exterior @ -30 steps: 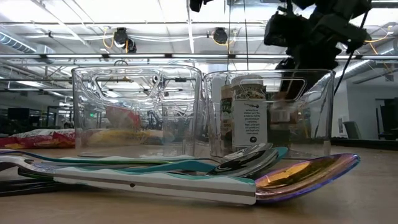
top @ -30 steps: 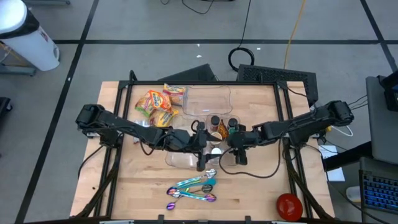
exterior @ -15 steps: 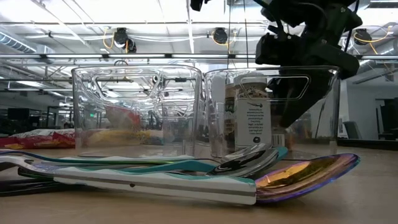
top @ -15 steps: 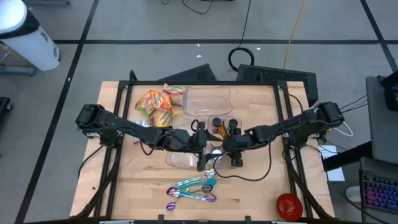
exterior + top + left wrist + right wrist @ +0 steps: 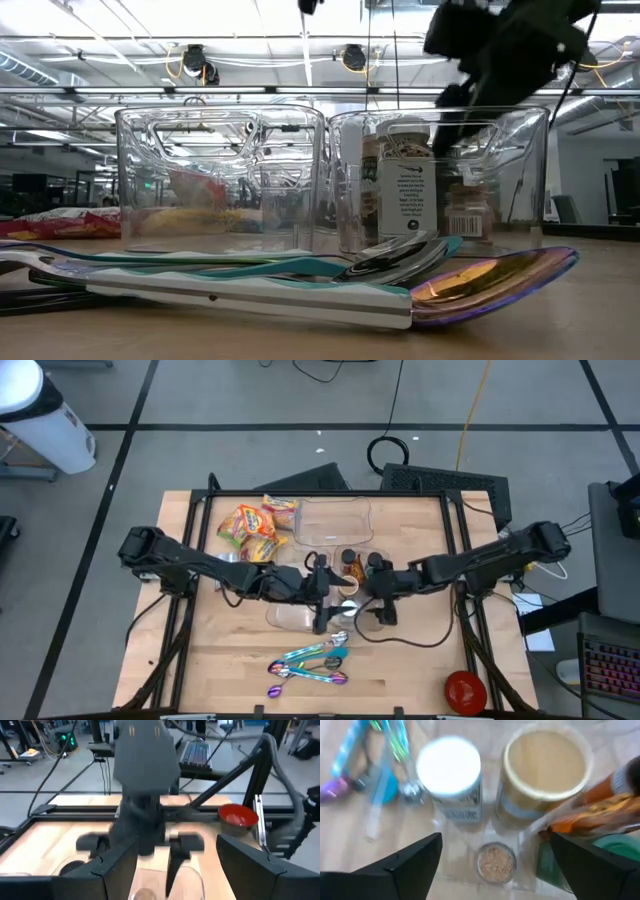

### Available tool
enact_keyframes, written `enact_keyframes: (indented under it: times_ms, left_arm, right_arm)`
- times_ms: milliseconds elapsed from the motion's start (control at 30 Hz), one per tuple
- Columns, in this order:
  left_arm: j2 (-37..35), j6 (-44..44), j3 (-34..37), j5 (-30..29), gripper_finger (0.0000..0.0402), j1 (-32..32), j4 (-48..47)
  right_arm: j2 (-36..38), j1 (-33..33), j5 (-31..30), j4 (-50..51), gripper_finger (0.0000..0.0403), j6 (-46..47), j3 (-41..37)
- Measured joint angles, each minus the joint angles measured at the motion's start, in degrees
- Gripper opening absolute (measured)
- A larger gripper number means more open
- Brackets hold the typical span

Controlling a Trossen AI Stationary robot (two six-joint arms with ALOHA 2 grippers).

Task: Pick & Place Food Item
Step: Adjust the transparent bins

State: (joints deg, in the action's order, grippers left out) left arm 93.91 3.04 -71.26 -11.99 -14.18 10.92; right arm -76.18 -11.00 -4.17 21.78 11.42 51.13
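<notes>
At table centre, over the clear bin of jars, the right gripper hangs with fingers spread and nothing between them; directly below sit a white-lidded jar, a tan-lidded jar and a small spice jar. Judged step: a food item placed, release done. Next: lift straight clear of the bin walls. Left gripper waits just beside, spread, empty. Spoons lie nearby; room is tight.

both arms meet mid-table. right gripper over clear bin of jars; left gripper just beside it. snack packets behind, spoons in front.
</notes>
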Motion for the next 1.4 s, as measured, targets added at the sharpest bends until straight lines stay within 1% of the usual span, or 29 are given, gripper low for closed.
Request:
enact_keyframes:
  times_ms: [33, 167, 233, 300, 367, 467, 600, 700, 800, 867, 967, 1133, 1233, 1300, 1400]
  left_arm:
    - [-0.7, -0.4, 0.0, 0.0, 0.0271, -0.1, -0.4]
    - [-6.2, -3.7, -0.1, -0.1, 0.0271, -1.4, -7.5]
    - [-9.2, -4.5, 1.1, -1.2, 0.0271, -2.3, -9.3]
    - [-11.8, -5.2, 3.6, -2.0, 0.0271, -2.9, -8.6]
    - [-15.7, -5.8, 7.9, -3.3, 0.0271, -3.1, -7.2]
    - [-22.1, -5.8, 16.2, -6.3, 0.0271, -2.7, -0.7]
    - [-30.5, -3.8, 28.7, -10.0, 0.0271, -0.2, 7.9]
    - [-35.6, -1.2, 36.3, -11.7, 0.0271, 1.8, 12.8]
    - [-39.7, 0.7, 41.8, -11.7, 0.0271, 3.3, 14.7]
    - [-41.4, 1.8, 44.3, -11.7, 0.0271, 4.2, 16.4]
    - [-42.8, 3.3, 46.2, -11.7, 0.0271, 4.9, 16.7]
    - [-43.0, 2.9, 46.9, -11.6, 0.0271, 5.3, 15.5]
    - [-41.7, 3.9, 46.9, -11.6, 0.0271, 5.4, 15.3]
    - [-40.3, 5.9, 47.0, -11.4, 0.0271, 5.4, 14.2]
    - [-39.2, 10.3, 47.0, -9.0, 0.0271, 5.3, 14.6]
  right_arm:
    - [1.3, 0.0, 0.0, -0.1, 0.0373, 0.5, 0.0]
    - [7.8, -0.1, 0.5, -0.1, 0.0380, 4.6, 0.0]
    - [11.5, -0.3, 2.9, 0.8, 0.0380, 6.0, 0.0]
    - [15.4, -0.8, 5.6, 0.8, 0.0380, 5.9, 0.0]
    - [19.0, -2.0, 5.8, 1.2, 0.0380, 5.7, 0.0]
    - [23.9, -4.4, 4.3, -0.1, 0.0381, 3.7, -0.7]
    - [30.5, -6.3, 2.6, -0.7, 0.0381, -2.1, -3.0]
    - [36.9, -6.5, 0.4, -5.3, 0.0380, -5.1, -7.5]
    - [43.1, -6.1, -4.7, -11.7, 0.0380, -6.2, -13.5]
    - [46.7, -6.1, -7.9, -16.3, 0.0380, -6.4, -18.0]
    - [50.4, -6.1, -10.0, -25.2, 0.0380, -6.6, -25.0]
    - [51.4, -5.5, -11.2, -43.6, 0.0380, -8.5, -36.0]
    - [51.1, -4.8, -14.4, -52.9, 0.0380, -11.9, -39.6]
    - [51.3, -4.6, -16.2, -53.1, 0.0380, -12.0, -40.2]
    - [50.9, -4.6, -17.0, -46.6, 0.0380, -9.4, -39.5]
